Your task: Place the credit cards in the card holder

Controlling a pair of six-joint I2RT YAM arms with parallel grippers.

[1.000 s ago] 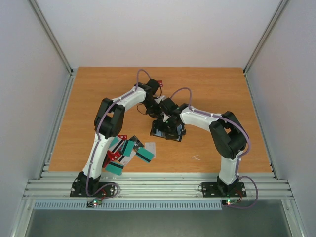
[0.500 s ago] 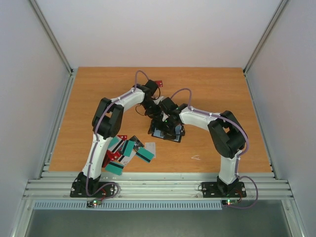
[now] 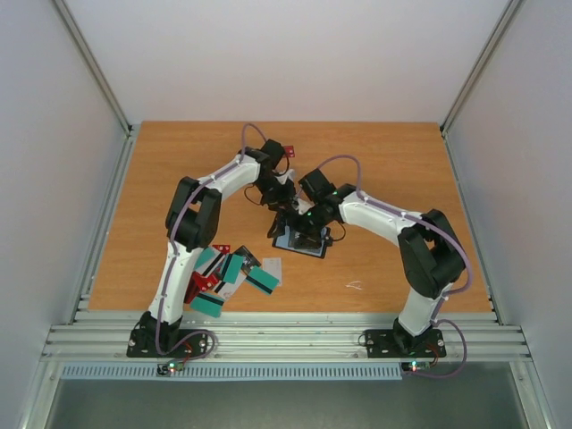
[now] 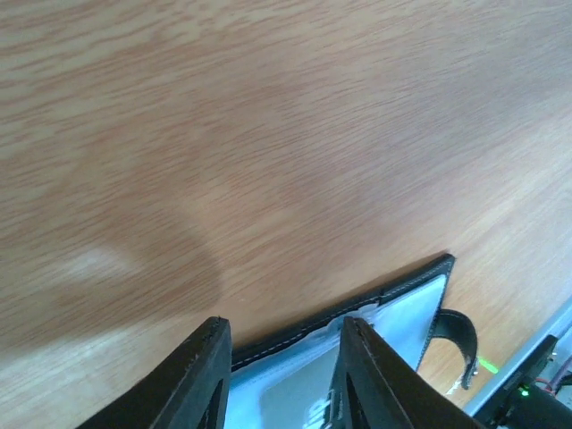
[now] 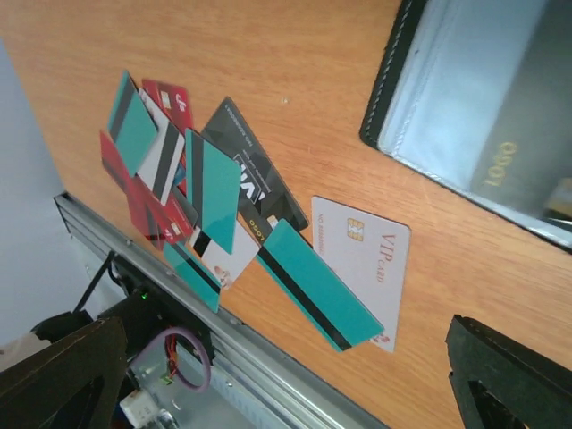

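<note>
Credit cards (image 5: 214, 192) lie in a loose, overlapping heap on the table (image 3: 393, 170), near its front edge and close to my left arm's base. Among them are teal ones with a dark stripe, red ones, and a black card with white print (image 5: 243, 165). A white card (image 5: 366, 246) sits at the side of the heap nearest the holder, with a teal striped card (image 5: 313, 286) lying across one edge of it. The card holder (image 3: 300, 241) lies open and flat in the middle of the table, just a little apart from the heap, its pale grey-blue inside facing up within a black stitched border. Both my wrists hang over it. My right gripper (image 5: 286, 357) is spread as wide as it goes and grips nothing. Its camera looks past the holder's corner toward the heap, and a dark panel (image 5: 514, 152) with gold lettering shows inside the holder. My left gripper (image 4: 281, 380) is low over one edge of the holder, fingers (image 4: 207, 375) standing part-way apart, with the stitched border and pale lining showing in the gap. From this close, cropped view I cannot tell whether they pinch anything or merely straddle the edge. A small black strap loop (image 4: 454, 335) sticks out from the holder beside my left fingers.
</note>
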